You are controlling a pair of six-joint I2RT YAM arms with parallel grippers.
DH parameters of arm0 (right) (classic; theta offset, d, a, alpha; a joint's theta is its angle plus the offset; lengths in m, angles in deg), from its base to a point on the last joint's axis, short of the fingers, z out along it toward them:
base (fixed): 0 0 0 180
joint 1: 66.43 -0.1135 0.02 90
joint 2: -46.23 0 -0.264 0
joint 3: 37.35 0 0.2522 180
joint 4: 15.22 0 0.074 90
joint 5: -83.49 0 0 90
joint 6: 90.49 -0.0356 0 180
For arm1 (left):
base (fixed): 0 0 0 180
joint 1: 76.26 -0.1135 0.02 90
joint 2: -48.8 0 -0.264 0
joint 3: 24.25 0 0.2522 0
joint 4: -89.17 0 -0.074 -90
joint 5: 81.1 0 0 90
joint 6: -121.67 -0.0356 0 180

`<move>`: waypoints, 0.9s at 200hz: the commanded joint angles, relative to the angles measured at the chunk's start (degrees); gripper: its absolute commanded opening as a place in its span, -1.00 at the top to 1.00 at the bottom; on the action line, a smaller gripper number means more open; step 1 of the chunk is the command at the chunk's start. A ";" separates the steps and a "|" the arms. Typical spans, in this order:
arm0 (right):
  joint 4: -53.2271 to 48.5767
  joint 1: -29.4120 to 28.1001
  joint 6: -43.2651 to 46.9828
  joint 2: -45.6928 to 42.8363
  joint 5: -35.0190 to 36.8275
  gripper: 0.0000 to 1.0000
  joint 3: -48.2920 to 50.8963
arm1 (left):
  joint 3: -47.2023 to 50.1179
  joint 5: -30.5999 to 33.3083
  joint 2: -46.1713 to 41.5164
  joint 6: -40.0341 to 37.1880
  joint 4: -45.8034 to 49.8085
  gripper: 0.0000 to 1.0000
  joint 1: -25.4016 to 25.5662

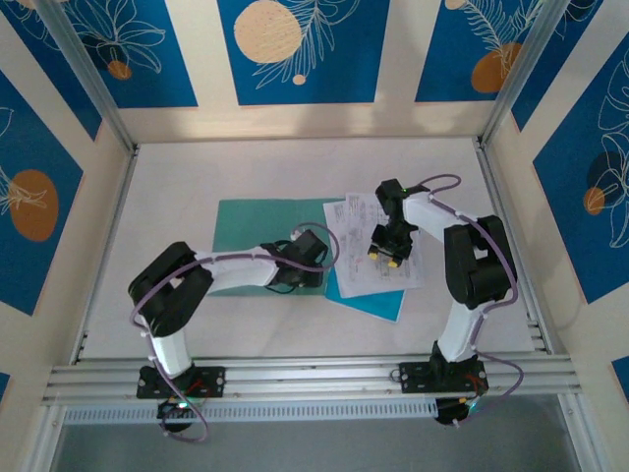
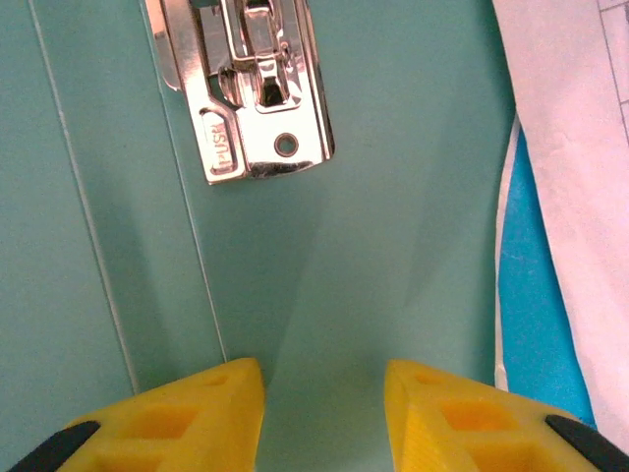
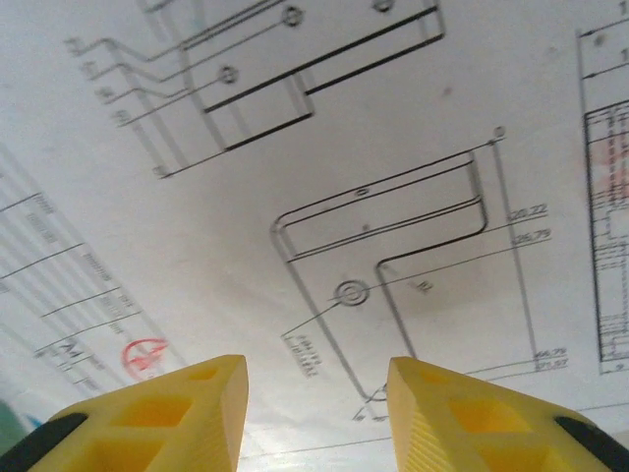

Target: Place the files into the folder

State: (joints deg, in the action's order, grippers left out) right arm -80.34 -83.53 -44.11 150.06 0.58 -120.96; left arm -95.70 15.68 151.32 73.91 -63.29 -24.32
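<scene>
Two arms lean in over the middle of the tabletop. Your left arm rises from its base, bends at the elbow and lays its forearm toward 3 o'clock, so the left gripper hangs over the teal folder. From its wrist camera you see the jaws apart with nothing between them, and the silver clip at 12 o'clock of them. Your right arm climbs to a high elbow, then folds back toward 10 o'clock, pointing the right gripper down at the files. Its jaws are apart too and empty, above a sheet of line drawings with a red stamp. The files lie fanned over the folder at 3 o'clock of the clip. You cannot tell whether either gripper touches what lies under it.
</scene>
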 commanded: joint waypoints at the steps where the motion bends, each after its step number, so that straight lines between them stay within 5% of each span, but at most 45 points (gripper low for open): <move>1: -1.46 -0.96 -2.06 -2.92 0.05 0.13 0.26 | 4.75 -0.31 -0.59 3.05 3.67 0.25 2.19; 49: 2.07 -1.17 -3.22 -2.73 -2.14 0.13 2.40 | 7.48 1.90 -3.59 2.51 4.94 0.25 3.08; 99: 5.91 1.31 -4.20 -4.63 -5.05 0.13 6.03 | 0.27 1.96 -8.46 1.20 5.34 -0.04 3.60; 180: 7.04 17.57 -0.70 -8.56 -8.50 0.17 11.97 | -22.82 -7.37 9.76 -4.09 5.67 -0.14 1.82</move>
State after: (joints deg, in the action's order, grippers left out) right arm -72.84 -68.91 -46.40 142.00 -5.54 -110.99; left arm -114.56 11.51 156.57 72.01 -60.31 -21.57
